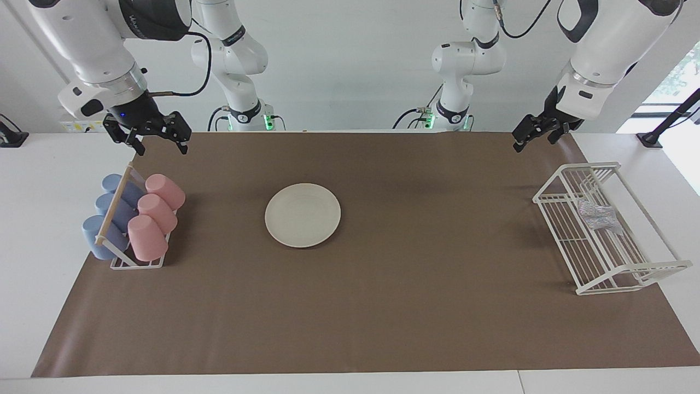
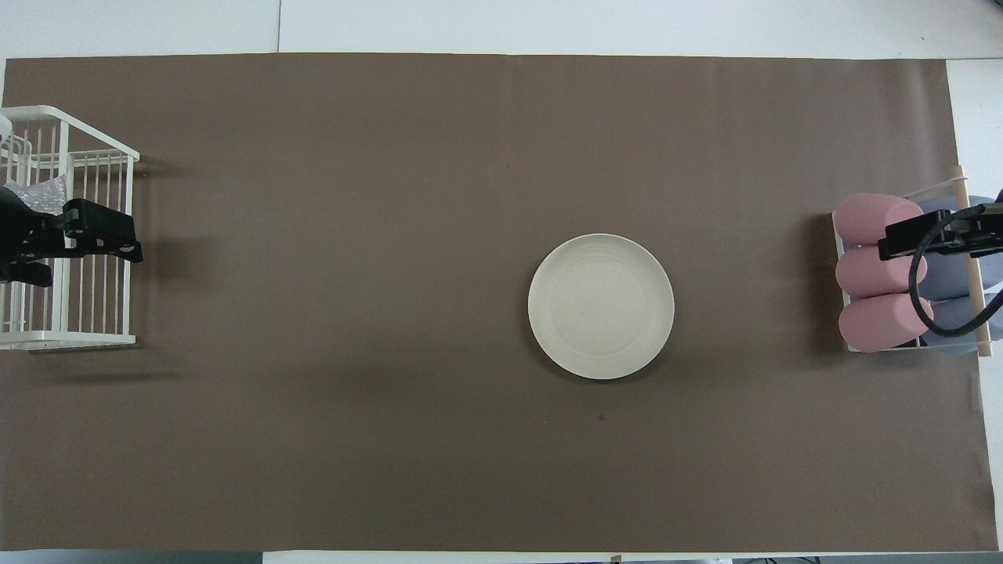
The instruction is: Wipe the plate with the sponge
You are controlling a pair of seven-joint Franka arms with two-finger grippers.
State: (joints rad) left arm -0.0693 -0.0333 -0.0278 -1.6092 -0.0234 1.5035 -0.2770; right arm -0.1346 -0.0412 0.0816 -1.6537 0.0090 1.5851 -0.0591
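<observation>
The cream-white plate lies flat on the brown mat, somewhat toward the right arm's end; it also shows in the overhead view. The silvery mesh sponge lies inside the white wire rack at the left arm's end, and is partly hidden by the gripper in the overhead view. My left gripper hangs open and empty in the air over the rack's end nearer the robots. My right gripper hangs open and empty above the cup holder. Both are well apart from the plate.
A wire holder with three pink cups and three blue cups lying on their sides stands at the right arm's end. The brown mat covers most of the white table.
</observation>
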